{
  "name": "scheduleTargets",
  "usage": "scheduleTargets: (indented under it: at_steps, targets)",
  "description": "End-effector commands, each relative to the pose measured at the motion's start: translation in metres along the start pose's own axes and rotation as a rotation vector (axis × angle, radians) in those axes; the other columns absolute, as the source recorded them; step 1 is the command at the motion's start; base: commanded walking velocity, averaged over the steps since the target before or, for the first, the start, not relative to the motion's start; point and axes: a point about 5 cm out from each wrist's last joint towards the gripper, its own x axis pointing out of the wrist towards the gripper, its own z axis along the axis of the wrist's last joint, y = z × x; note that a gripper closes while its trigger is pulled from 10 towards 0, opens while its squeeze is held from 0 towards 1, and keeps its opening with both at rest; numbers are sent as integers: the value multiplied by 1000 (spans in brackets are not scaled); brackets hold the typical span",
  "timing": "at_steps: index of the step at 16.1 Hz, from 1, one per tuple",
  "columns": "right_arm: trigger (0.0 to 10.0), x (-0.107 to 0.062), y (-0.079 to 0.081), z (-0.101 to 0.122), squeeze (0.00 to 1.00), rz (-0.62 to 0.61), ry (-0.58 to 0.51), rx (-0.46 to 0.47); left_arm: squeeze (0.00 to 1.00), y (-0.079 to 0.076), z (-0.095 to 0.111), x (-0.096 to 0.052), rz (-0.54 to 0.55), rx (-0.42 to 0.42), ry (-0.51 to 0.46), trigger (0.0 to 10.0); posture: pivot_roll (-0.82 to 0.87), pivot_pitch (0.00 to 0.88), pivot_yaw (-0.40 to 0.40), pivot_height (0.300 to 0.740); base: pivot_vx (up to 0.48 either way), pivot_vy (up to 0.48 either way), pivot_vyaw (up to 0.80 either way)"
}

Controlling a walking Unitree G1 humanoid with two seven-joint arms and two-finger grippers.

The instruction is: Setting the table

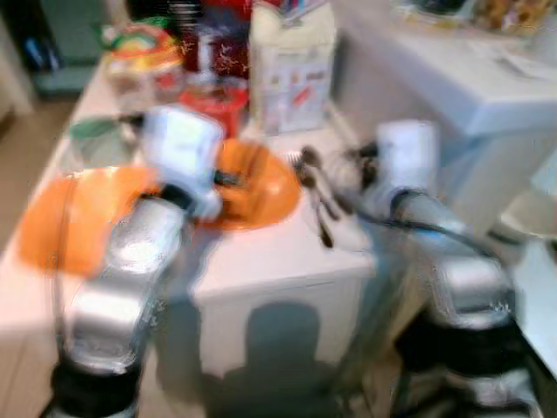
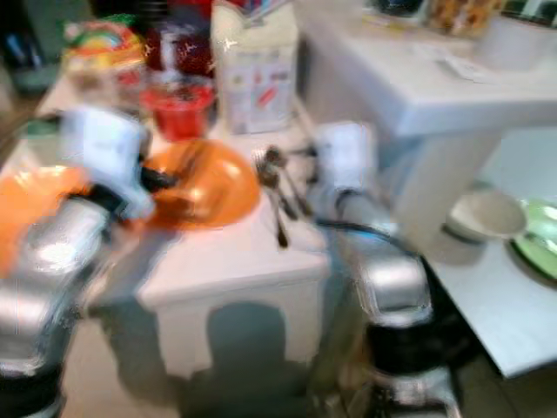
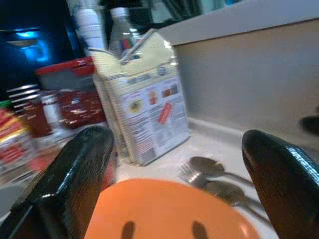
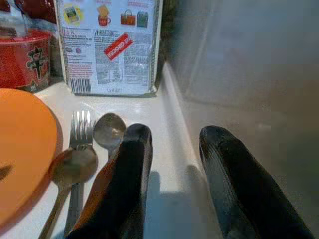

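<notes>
beside round orange plate (image 4: 20, 149); metal fork (image 4: 82, 130), spoons (image 4: 108, 130)

Dull metal fork (image 4: 82, 130) and spoons (image 4: 109, 130) lie beside a smooth, glossy orange plastic plate (image 4: 22, 149), near a printed paper carton (image 4: 108, 45), on the white table (image 4: 164, 119).

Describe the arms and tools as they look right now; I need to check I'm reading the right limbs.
Both arms are silver with shiny metal casings, black collars low down and pale grey-white boxy wrist housings. A black cable runs along the right arm; the left arm shows no clear cable through the blur. The left tool and right tool each have two long, rounded, glossy black fingers.
</notes>
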Motion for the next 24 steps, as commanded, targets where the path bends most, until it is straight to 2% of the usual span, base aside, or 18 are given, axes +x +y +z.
scheduleTargets:
  at_steps: [1,10,16,21,24]
  targets:
    - [10000,0,7,4,0,24,3,-5,0,11,-1,-3,43,20,8,10000,81,0,-35,740,0,0,0]
    - [10000,-1,21,-4,0,132,82,26,0,16,-3,-8,70,46,24,10000,105,0,-53,740,0,0,0]
    - [10000,-2,29,-9,0,183,111,60,0,12,-3,-7,46,62,27,10000,109,0,-53,740,0,0,0]
    - [10000,-7,29,-8,0,185,76,114,0,14,-1,-9,45,59,19,10000,115,0,-50,740,0,0,0]
    - [10000,-12,23,-11,0,140,76,125,0,16,1,-8,46,57,17,10000,114,0,-38,740,280,0,800]
